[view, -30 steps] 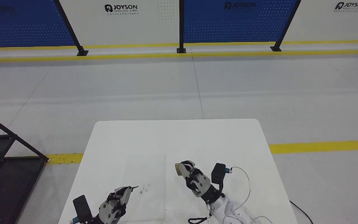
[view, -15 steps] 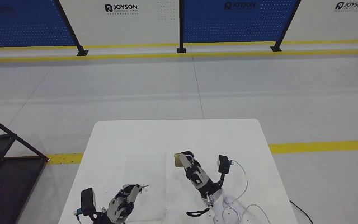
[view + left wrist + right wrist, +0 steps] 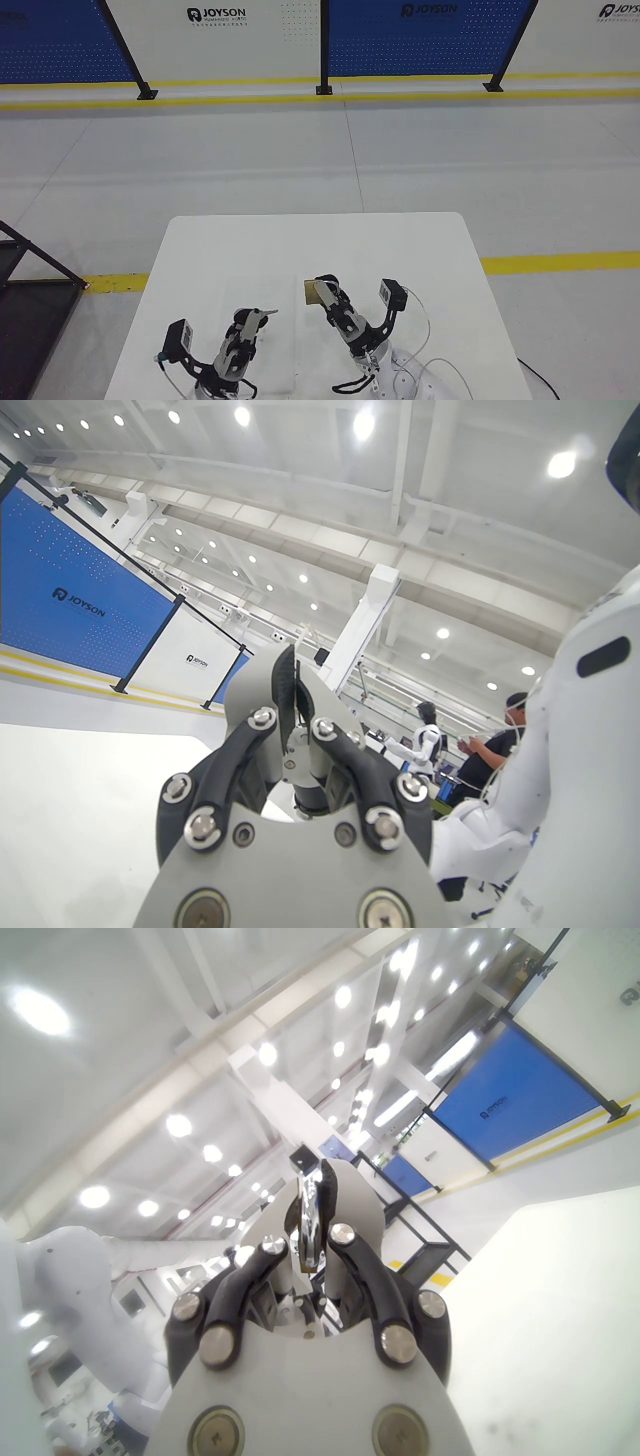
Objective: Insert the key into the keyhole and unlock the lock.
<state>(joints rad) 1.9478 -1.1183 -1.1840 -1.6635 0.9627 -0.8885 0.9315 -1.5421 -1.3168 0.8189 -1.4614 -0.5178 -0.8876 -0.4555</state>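
Observation:
Above the white table [image 3: 300, 245], near its front, my right gripper [image 3: 318, 290] is shut on a brass padlock [image 3: 311, 291]. In the right wrist view its shiny metal part [image 3: 309, 1223] sits clamped between the pads of that gripper [image 3: 315, 1188]. To its left, my left gripper [image 3: 258, 316] is shut on a thin key [image 3: 268, 312] whose tip points toward the padlock, a short gap apart. In the left wrist view the gripper [image 3: 296, 680] has its pads pressed together, and the key is barely visible between them.
A faint clear sheet [image 3: 255, 335] lies on the table under the left arm. A black frame [image 3: 30, 255] stands off the table's left side. Blue and white barrier panels [image 3: 420, 35] line the far floor.
Both grippers have moved away from the table's front edge. The left one, with the key, came right toward the padlock; the right one carried the padlock slightly left, narrowing the gap.

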